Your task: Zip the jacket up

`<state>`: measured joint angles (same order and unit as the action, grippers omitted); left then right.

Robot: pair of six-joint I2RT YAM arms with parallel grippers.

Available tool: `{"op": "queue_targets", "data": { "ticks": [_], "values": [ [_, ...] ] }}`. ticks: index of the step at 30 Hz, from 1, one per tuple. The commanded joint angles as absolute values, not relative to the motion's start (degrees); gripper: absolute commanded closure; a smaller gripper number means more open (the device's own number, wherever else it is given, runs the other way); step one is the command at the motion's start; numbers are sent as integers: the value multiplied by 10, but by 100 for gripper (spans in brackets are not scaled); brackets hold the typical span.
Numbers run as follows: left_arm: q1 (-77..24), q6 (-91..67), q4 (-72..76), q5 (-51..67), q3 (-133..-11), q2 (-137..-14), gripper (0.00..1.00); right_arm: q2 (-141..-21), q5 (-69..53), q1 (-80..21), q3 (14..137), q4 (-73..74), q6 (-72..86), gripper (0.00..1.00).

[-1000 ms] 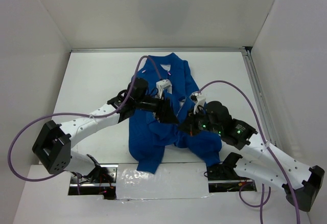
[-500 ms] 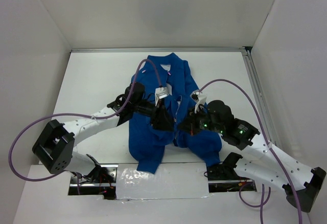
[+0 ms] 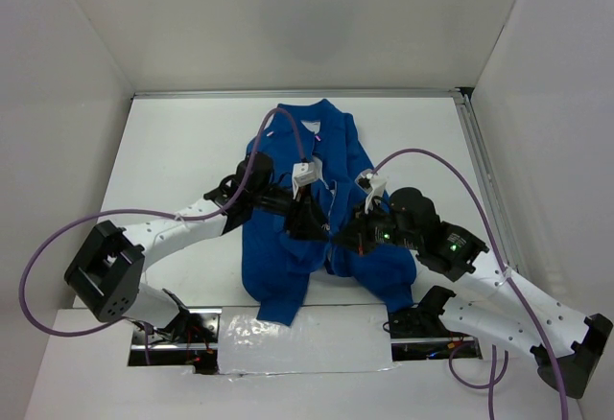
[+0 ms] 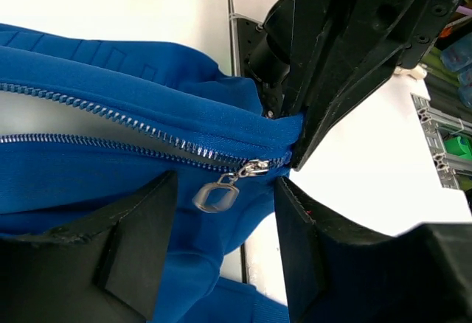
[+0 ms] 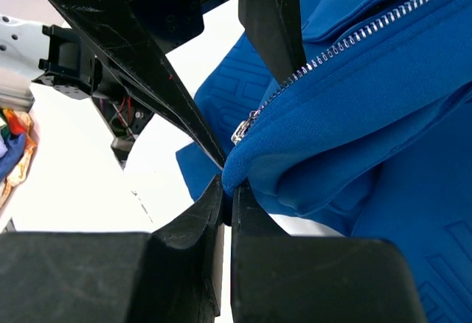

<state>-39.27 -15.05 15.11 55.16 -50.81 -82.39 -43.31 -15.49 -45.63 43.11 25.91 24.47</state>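
You are looking down through the top camera from above and behind both arms, taking in the whole table point(image 3: 173, 142). The left wrist camera is looking very closely past the left gripper point(image 4: 225, 190) at the zipper slider point(image 4: 254, 167) just ahead of its fingers. The right wrist camera, just behind the right gripper point(image 5: 225, 190), is facing this same slider from the opposite side.

The white table point(image 3: 182, 142) is enclosed by white walls point(image 3: 288, 17) at its far side and on both flanks. A metal rail point(image 3: 483, 175) runs along the table's right edge. At the table's near edge, a silvery sheet point(image 3: 302, 332) lies between two recesses; the left recess point(image 3: 168, 351) contains thin wires.
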Motion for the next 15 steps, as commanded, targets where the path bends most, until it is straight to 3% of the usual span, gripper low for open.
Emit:
{"op": "queue_targets", "data": {
  "ticks": [1,8,11,15],
  "values": [
    [-391,-114,191,557,-533,-830,34,-425,-172,-460,461,238,235,100],
    [-397,-114,185,531,-539,-838,43,-425,-183,-460,462,232,231,100],
    [-400,-108,207,553,-527,-829,54,-427,-181,-461,462,231,232,100],
    [-405,-98,214,560,-521,-819,83,-428,-175,-460,463,230,234,100]
  ]
}}
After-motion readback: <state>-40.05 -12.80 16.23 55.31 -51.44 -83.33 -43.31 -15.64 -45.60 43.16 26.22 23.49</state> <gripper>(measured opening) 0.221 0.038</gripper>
